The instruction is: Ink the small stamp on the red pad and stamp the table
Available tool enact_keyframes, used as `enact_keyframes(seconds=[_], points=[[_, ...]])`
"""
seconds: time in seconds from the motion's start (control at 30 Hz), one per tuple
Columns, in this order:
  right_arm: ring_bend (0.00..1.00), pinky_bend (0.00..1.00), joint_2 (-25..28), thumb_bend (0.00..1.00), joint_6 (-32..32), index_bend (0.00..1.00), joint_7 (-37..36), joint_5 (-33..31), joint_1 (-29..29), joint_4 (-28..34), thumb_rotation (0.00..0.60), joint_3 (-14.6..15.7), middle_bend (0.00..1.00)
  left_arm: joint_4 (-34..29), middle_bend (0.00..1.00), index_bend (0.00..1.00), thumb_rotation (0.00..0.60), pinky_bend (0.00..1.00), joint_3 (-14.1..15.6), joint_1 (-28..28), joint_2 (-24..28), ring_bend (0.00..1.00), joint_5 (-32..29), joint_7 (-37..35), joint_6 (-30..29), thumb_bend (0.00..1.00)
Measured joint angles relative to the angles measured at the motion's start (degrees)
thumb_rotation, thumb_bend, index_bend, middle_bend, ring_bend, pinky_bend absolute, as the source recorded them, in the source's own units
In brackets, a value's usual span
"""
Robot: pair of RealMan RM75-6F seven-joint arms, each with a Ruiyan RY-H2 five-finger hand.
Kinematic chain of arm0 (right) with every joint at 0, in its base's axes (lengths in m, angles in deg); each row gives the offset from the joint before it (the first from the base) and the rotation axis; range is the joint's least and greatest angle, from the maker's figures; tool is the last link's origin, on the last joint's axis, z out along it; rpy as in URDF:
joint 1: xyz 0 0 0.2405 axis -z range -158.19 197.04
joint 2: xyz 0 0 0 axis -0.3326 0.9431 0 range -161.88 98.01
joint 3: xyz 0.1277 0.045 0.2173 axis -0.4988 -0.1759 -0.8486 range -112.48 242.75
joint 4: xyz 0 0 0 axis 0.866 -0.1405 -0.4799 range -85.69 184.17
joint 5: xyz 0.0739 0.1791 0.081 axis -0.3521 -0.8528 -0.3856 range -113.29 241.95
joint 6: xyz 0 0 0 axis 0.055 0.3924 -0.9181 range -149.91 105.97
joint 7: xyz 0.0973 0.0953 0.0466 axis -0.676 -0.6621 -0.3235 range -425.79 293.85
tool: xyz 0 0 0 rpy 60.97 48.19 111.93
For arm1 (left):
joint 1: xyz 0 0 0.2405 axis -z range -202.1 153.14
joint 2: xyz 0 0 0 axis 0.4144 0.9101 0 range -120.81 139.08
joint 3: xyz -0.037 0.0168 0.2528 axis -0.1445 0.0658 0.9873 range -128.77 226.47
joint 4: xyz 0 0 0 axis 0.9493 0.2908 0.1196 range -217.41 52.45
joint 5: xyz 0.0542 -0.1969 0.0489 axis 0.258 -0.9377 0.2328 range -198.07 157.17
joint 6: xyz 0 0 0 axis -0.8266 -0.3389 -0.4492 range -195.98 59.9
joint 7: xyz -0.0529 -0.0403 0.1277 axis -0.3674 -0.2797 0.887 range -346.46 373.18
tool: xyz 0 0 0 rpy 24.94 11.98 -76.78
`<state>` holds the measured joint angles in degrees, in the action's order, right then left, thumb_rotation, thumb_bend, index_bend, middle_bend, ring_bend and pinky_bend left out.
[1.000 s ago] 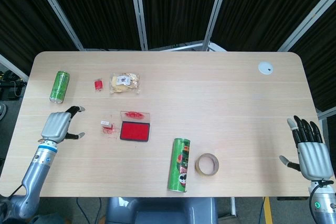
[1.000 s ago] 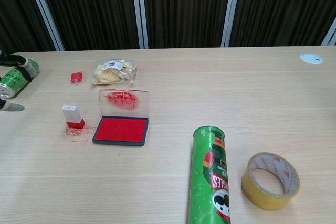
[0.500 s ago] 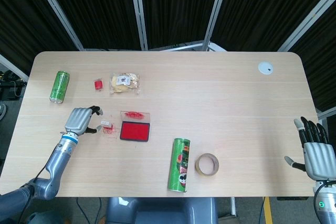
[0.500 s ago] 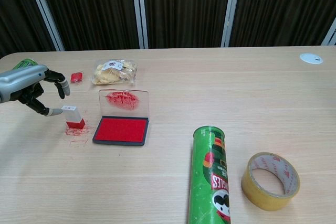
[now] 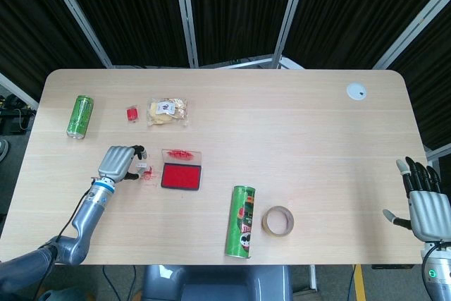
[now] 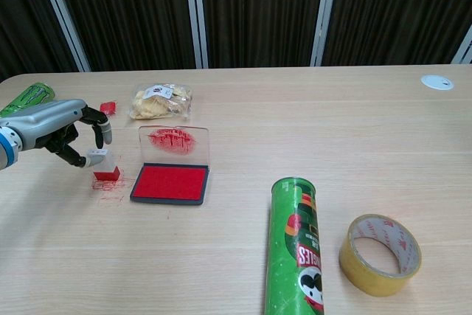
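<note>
The small stamp (image 6: 103,166), with a white top and a red base, stands upright on the table just left of the red ink pad (image 6: 169,182). The pad's clear lid (image 6: 174,143) stands open behind it, smeared red. Red ink marks (image 6: 110,184) lie around the stamp's base. My left hand (image 6: 63,127) reaches in from the left, its thumb against the stamp's white top and its fingers arched over it, apart from it. In the head view the left hand (image 5: 120,162) sits beside the stamp (image 5: 143,168) and the pad (image 5: 181,176). My right hand (image 5: 425,206) hangs past the table's right edge with fingers spread, holding nothing.
A green drink can (image 5: 79,115) lies at the far left. A small red object (image 6: 108,108) and a snack bag (image 6: 158,101) lie behind the pad. A green crisp tube (image 6: 296,248) and a tape roll (image 6: 380,254) lie near the front. A white disc (image 5: 356,91) sits at the back right.
My left hand has moved right from near the can to the stamp, and its thumb and fingers now bracket the stamp's top. My right hand has stayed about where it was, off the table's edge.
</note>
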<state>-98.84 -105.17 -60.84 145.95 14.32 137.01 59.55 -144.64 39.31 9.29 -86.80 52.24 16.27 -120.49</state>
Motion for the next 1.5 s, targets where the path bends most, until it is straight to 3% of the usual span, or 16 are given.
enact_keyframes(seconds=[1.17,1.5], points=[[0.00,0.00,-0.27,0.00,0.97,0.00,-0.53,-1.19,-0.28,-0.80,0.600,-0.27,0.00,-0.70,0.54,0.52,0.600,1.00,0.45,0.82,-0.79,0.93,-2.47,3.70,-0.32,0.38],[0.00,0.00,-0.09,0.00,1.04,0.00,-0.97,-1.28,-0.32,-0.59,0.600,-0.36,0.00,-8.08,0.56,0.54,0.600,1.00,-0.46,1.16,2.05,0.93,-0.57,3.16,-2.94,0.39]])
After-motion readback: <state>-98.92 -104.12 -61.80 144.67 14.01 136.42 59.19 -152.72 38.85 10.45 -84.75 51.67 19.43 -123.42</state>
